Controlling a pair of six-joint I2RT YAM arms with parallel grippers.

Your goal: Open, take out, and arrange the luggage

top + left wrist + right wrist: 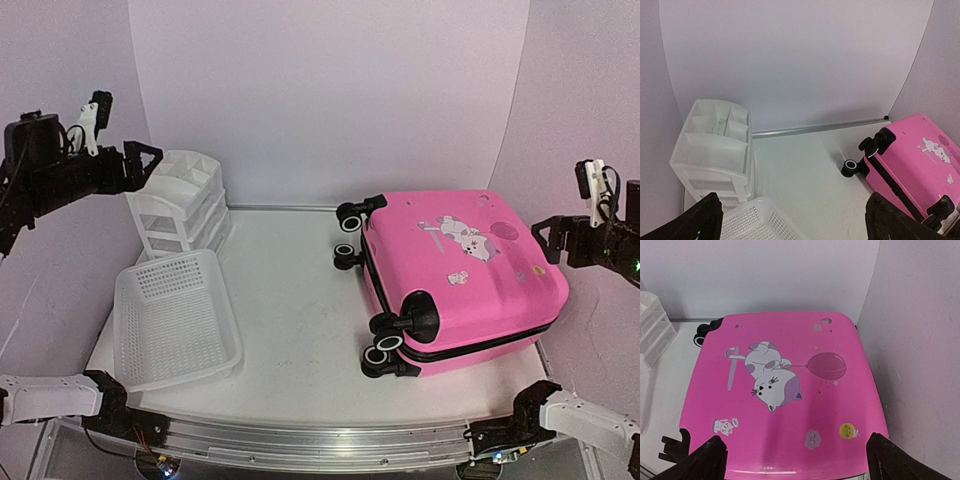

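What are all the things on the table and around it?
suitcase: one, bright pink, lying flat and closed on the right of the table
wheels: four, black, at the suitcase's left end
cat sticker: one, white and purple, beside a pink balloon, on the suitcase's top
basket: one, white mesh, front left, nothing seen in it
drawer organizer: one, white, back left, just behind the basket
table: one, white, under everything
left gripper: one, black, open, raised at the left near the drawer organizer
right gripper: one, black, open, raised at the right beside the suitcase
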